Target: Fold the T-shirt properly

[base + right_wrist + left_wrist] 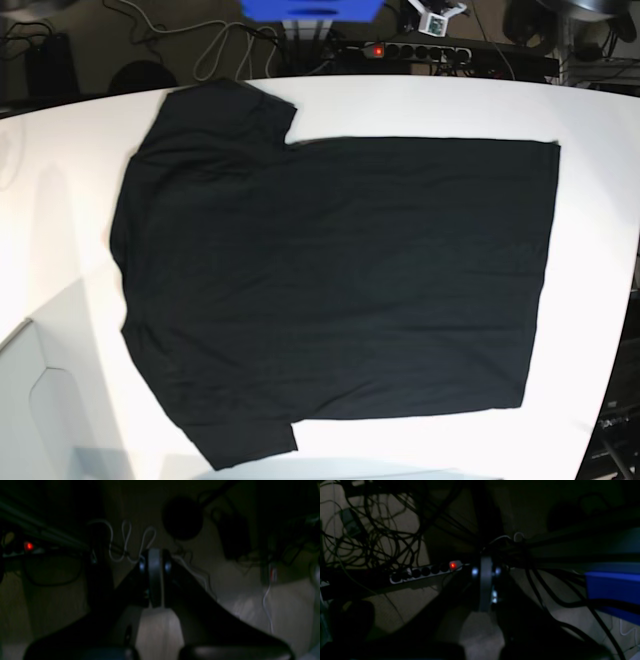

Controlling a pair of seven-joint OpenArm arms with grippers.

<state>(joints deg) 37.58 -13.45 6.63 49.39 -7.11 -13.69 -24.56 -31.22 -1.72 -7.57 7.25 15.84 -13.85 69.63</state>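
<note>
Black T-shirt (335, 285) spread flat on the white table (600, 180), sleeves at left, hem at right, no print or legible writing seen, right gripper (155, 577) closed and empty, left gripper (485, 585) likewise closed, nothing held, lit power strip (425, 571) behind.

A robotics lab: a white worktable (600, 150), a lit power strip (415, 50), tangled cables (375, 530) on the floor.

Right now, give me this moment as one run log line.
T-shirt: spread flat, unfolded on white table | left gripper: shut, empty | right gripper: shut, empty | arms: off table
</note>
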